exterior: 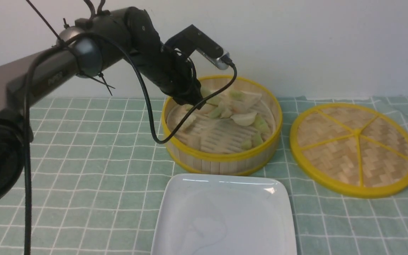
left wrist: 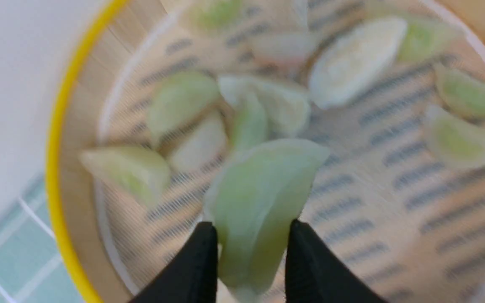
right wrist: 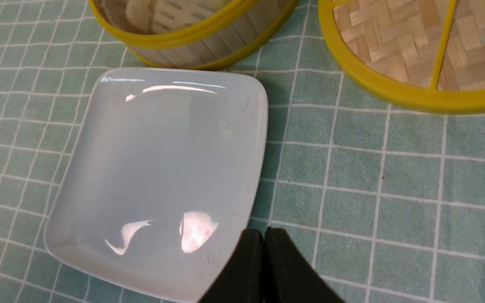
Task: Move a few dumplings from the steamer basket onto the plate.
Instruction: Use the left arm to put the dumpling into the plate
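While dumplings (exterior: 243, 118) lie in the steamer basket (exterior: 221, 157), the left hand (left wrist: 251, 227) pinches one.

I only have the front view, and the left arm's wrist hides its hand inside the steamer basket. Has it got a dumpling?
Observer: Yes. The left wrist view shows the left hand shut on a pale green dumpling.
Operator: And the other arm? I see only a dark sliver at my right edge.
Observer: The right wrist view shows the right hand shut, holding nothing, high above the table to the right of the plate.
Operator: My view cuts off the plate's near side. Anything there?
Observer: No dumplings; only glare on bare white glaze.
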`<control>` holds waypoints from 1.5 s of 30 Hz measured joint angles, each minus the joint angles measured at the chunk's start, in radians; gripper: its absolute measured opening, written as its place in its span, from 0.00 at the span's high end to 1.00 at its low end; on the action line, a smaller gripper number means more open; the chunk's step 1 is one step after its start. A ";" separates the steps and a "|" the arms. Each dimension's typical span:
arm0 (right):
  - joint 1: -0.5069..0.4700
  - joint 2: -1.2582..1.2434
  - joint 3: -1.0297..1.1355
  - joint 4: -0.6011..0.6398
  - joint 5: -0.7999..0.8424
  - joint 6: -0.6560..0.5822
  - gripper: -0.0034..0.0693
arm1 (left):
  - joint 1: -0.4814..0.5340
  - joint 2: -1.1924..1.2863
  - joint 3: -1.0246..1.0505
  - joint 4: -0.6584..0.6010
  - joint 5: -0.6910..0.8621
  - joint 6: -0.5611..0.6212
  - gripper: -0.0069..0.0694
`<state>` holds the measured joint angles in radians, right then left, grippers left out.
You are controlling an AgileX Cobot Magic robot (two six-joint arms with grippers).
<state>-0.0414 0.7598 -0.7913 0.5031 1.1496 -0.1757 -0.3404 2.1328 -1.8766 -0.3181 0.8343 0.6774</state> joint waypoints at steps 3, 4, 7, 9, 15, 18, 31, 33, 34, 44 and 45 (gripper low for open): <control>0.000 0.000 0.000 0.000 0.001 -0.007 0.97 | -0.001 -0.030 0.000 0.008 0.094 -0.026 0.67; 0.000 0.000 0.000 0.000 0.003 -0.008 0.97 | -0.002 -0.059 0.000 0.009 0.147 -0.034 0.67; 0.000 0.000 0.000 0.000 0.006 -0.008 0.97 | -0.003 -0.108 0.000 0.013 0.235 -0.056 0.67; 0.000 0.000 0.000 0.000 0.008 -0.009 0.97 | -0.009 -0.165 0.000 0.012 0.346 -0.096 0.67; 0.000 0.000 0.000 0.002 0.016 -0.015 0.97 | -0.035 -0.271 0.095 -0.011 0.390 -0.186 0.67; 0.000 0.000 0.000 0.001 0.019 -0.015 0.97 | -0.084 -0.310 0.244 -0.007 0.390 -0.207 0.67; 0.000 0.000 0.000 0.000 0.019 -0.070 0.97 | -0.317 -0.211 0.530 0.002 0.182 -0.221 0.67; 0.000 0.002 -0.001 0.000 0.021 -0.087 0.97 | -0.321 -0.180 0.530 0.002 0.152 -0.221 0.66; 0.000 0.004 -0.001 0.000 0.021 -0.089 0.97 | -0.321 -0.177 0.530 0.002 0.151 -0.222 0.65; 0.006 0.247 -0.212 -0.005 0.104 -0.183 0.97 | -0.318 -0.162 0.421 0.067 0.248 -0.449 0.24; 0.019 0.281 -0.250 -0.010 0.104 -0.186 0.97 | -0.314 -0.180 0.397 0.108 0.273 -0.489 0.31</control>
<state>-0.0219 1.0410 -1.0417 0.4927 1.2539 -0.3612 -0.6545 1.9527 -1.4792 -0.2096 1.1074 0.1880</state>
